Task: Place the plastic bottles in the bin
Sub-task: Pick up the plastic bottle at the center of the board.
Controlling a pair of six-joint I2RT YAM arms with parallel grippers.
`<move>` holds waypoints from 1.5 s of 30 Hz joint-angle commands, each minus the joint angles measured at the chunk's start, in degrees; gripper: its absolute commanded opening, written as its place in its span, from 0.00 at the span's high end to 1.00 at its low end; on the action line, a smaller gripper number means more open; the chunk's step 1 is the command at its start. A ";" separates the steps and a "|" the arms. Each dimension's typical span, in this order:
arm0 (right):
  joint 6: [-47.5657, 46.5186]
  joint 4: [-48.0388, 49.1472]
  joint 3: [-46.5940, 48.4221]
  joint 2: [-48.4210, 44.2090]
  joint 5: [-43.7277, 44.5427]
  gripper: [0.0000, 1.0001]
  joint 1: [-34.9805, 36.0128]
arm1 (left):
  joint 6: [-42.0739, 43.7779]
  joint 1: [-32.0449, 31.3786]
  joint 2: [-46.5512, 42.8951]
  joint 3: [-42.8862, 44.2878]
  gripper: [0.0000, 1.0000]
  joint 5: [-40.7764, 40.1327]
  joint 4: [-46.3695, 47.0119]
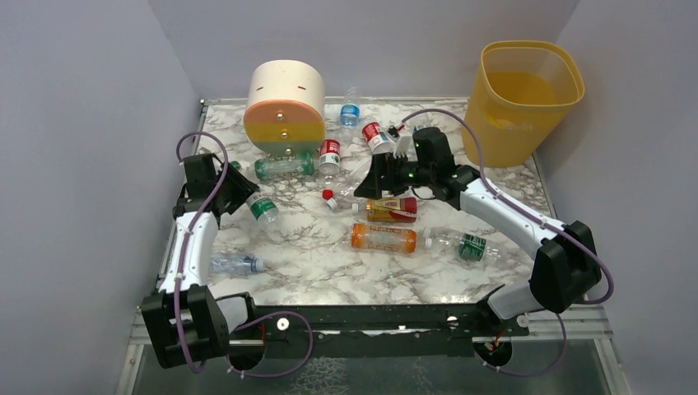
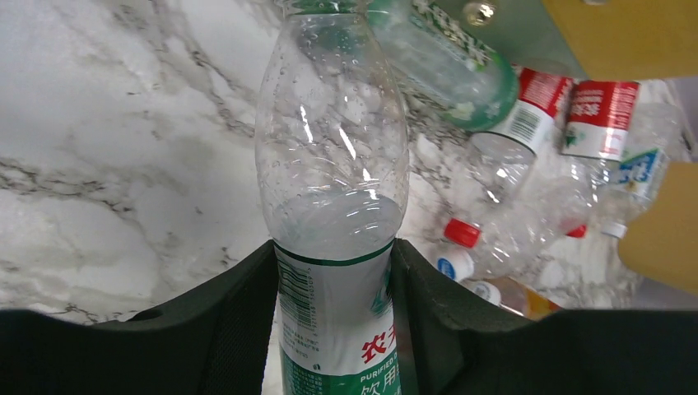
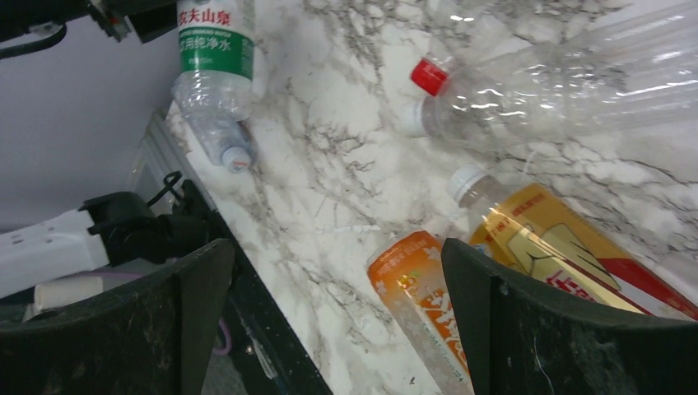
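The left claw (image 2: 333, 253) was clamped on the labelled body of a clear green-labelled bottle (image 2: 329, 164), whose neck pointed away over the left side of the marble counter (image 2: 99, 164). The right claw (image 3: 333, 271) stood wide and held nothing, above an orange bottle (image 3: 416, 296) and a yellow red-labelled bottle (image 3: 560, 263) lying side by side mid-counter. Some of the other bottles (image 1: 330, 155) lay scattered near the round drawer unit (image 1: 284, 107), and the yellow bin (image 1: 506, 132) stood upright at the far right corner, well apart from the left claw

Bright, even light; faint shadows; glints on clear bottle (image 2: 332, 156).
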 commanded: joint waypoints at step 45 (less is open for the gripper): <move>10.28 11.80 13.91 16.35 1.83 0.15 17.43 | -15.07 -23.43 -6.69 6.86 0.56 6.37 5.20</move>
